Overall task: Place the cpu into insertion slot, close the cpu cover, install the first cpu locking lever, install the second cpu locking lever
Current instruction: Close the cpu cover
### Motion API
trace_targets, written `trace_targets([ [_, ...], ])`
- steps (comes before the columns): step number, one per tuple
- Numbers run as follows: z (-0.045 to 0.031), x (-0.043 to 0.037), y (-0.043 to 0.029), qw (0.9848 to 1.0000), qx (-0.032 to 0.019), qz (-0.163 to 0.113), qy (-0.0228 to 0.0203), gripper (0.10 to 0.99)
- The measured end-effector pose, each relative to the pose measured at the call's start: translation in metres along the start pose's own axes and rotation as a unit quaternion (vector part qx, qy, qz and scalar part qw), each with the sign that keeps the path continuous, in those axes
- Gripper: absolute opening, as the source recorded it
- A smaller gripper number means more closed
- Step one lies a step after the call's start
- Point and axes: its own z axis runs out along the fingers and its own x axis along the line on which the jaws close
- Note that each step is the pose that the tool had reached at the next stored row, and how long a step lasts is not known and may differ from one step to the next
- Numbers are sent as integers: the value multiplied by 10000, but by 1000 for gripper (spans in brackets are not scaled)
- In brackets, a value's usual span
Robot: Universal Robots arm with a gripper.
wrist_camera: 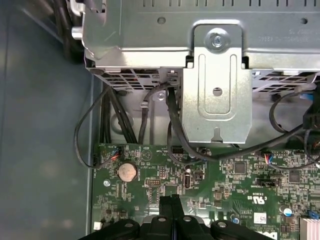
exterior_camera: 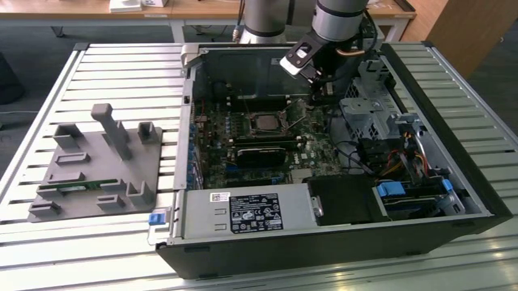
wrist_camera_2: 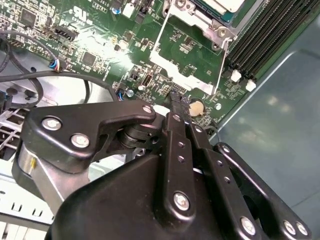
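"Silver-grey, that's the cpu (wrist_camera_2: 220,4). It sits in the insertion slot (exterior_camera: 252,122) at the edge of my second wrist view, with the cpu cover (wrist_camera_2: 200,22) swung open off it. I can see that the cover doesn't lie flat."

"And your gripper?"

"The gripper (wrist_camera_2: 177,101) is just beside the socket, low over the green motherboard (wrist_camera: 225,190) and near the coin cell (wrist_camera: 126,171). Its fingers are pressed together, and I see nothing between them."

"What worries you from there?"

"The free end of the open cpu cover is close to the tips. If I come at it slightly off, I'd judge the closed tips could slide off the cover and rake the small parts on the board. If the cover isn't seated, forcing a lever over it could load the chip unevenly. The black cables (wrist_camera: 76,132) hanging from the drive bracket (wrist_camera: 216,90) are also close enough to snag the wrist."

"Which camera do you trust?"

"Each covers something different. The second wrist view gives me the socket, the levers and the memory slots (wrist_camera_2: 260,35). The first wrist view gives me the cables and the bracket ahead of the fingers. The exterior view shows the arm reaching into the open computer case (exterior_camera: 324,254) on the slatted desk (exterior_camera: 121,73), with a grey fixture (exterior_camera: 89,176) well apart on that view's left."
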Motion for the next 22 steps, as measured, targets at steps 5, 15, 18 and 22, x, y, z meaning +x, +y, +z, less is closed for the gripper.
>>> trace_targets([
  [5, 68, 0, -3, 10000, 14, 1, -3, 106],
  [15, 80, 3, -114, 10000, 14, 1, -2, 106],
  [18, 80, 3, -125, 10000, 14, 1, 1, 106],
  [22, 79, 3, -163, 10000, 14, 1, 1, 106],
])
